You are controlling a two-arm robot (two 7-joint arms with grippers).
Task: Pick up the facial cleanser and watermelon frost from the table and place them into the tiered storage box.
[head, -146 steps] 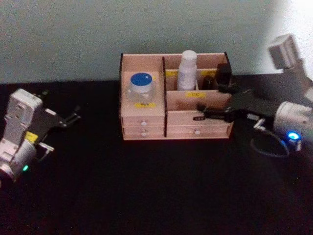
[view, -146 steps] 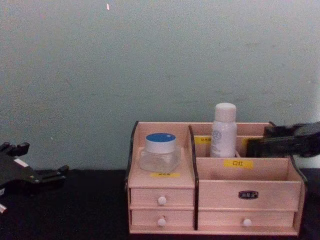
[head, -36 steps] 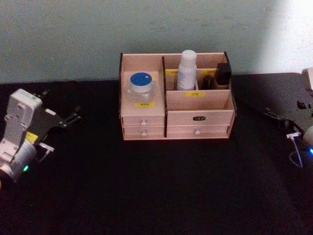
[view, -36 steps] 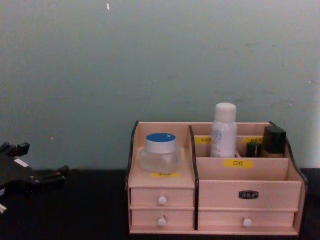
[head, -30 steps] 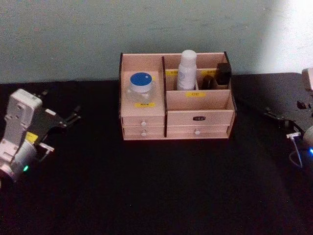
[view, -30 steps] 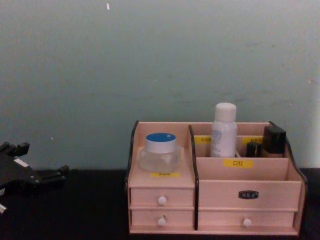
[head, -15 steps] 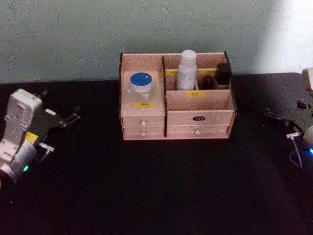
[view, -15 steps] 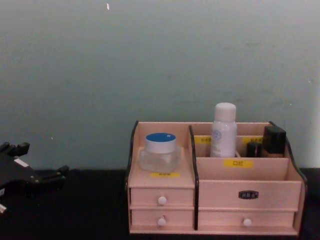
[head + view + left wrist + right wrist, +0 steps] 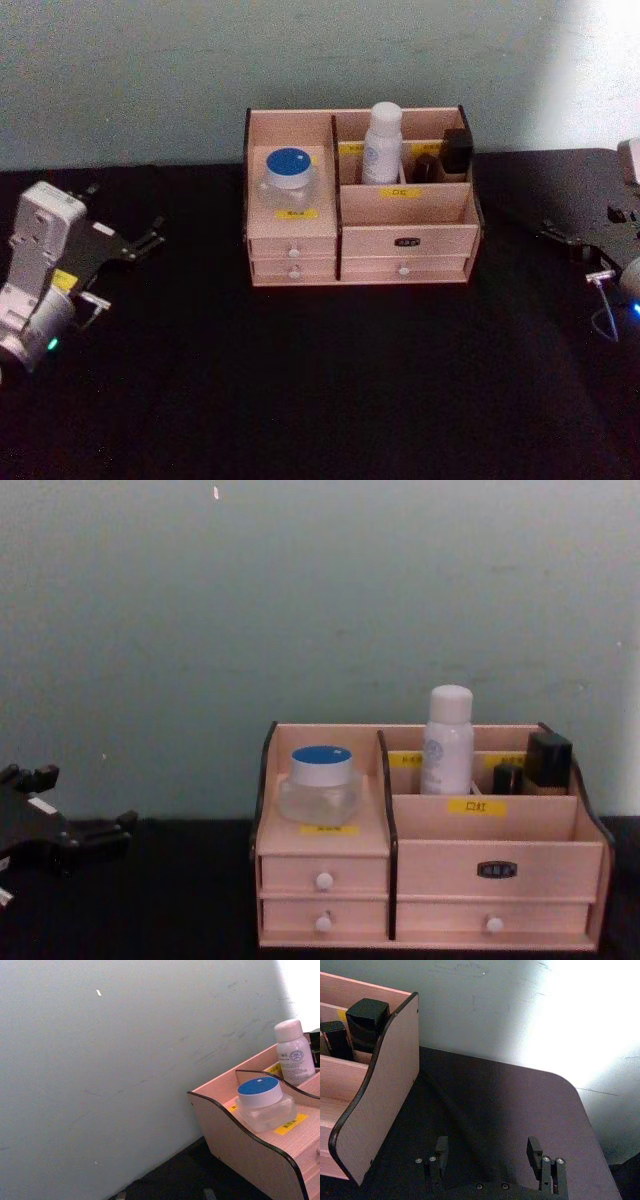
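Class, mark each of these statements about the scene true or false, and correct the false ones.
1. The facial cleanser stands upright in the tiered storage box. True.
2. The watermelon frost lies on the table. False: it sits in the box's left compartment.
3. The right hand is shut on the cleanser. False: it is open, empty, right of the box.
4. The left hand rests left of the box, holding nothing. True.
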